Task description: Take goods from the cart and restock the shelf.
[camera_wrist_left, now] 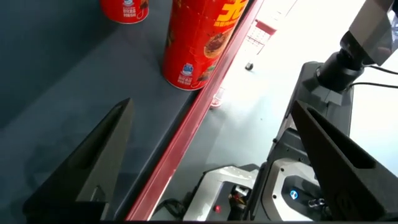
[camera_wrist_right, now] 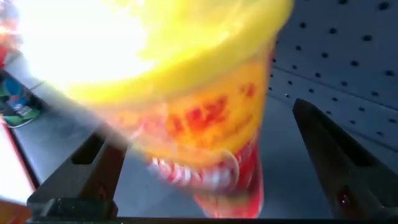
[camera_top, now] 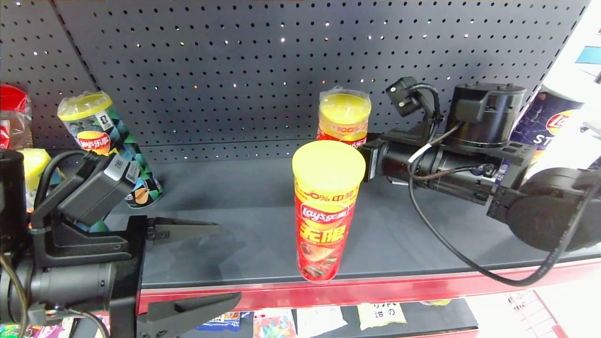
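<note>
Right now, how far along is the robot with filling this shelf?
Done: one red can stands at the front edge of the shelf. In hand: the right gripper sits open around a second red can at the back, probably placing it. Left: the left gripper is open and empty, and bare shelf suggests more to come.

The rear can (camera_top: 344, 117) is blurred at the right wrist; the front can (camera_top: 324, 211) hides its base
</note>
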Tool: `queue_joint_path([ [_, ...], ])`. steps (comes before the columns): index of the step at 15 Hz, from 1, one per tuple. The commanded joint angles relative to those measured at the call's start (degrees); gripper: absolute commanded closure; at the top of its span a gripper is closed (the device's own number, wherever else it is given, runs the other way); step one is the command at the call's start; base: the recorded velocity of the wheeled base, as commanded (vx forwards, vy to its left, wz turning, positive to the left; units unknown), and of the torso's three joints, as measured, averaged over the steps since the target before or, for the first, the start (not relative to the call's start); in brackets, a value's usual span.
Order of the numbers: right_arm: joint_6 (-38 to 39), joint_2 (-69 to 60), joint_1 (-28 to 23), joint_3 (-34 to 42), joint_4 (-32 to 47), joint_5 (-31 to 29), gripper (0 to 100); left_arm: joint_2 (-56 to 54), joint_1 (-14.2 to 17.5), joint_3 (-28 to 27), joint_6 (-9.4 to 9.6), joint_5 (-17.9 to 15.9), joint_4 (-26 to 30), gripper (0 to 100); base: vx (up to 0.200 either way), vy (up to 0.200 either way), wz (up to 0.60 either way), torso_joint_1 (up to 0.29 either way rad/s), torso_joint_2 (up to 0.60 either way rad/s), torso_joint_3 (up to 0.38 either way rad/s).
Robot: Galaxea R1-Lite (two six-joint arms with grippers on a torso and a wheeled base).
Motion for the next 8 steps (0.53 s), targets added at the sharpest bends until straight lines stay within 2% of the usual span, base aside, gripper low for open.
queue_joint_path([
  [1,0.02,-4.89,0.22,3.04,0.0,-0.01,0,0.41,-0.02,-0.1,0.0,0.04,-0.01,0,0.0,0.0,0.0,0.0,0.0,0.0],
  [5,0.02,-9.47,0.13,7.61,0.17,-0.09,0,0.67,-0.02,-0.89,0.0,0.66,-0.01,0,0.0,0.0,0.0,0.0,0.0,0.0],
  [8,0.02,-14.56,-0.05,12.53,0.35,-0.62,0,1.81,-0.02,-1.24,0.0,4.09,-0.01,0,0.0,0.0,0.0,0.0,0.0,0.0],
])
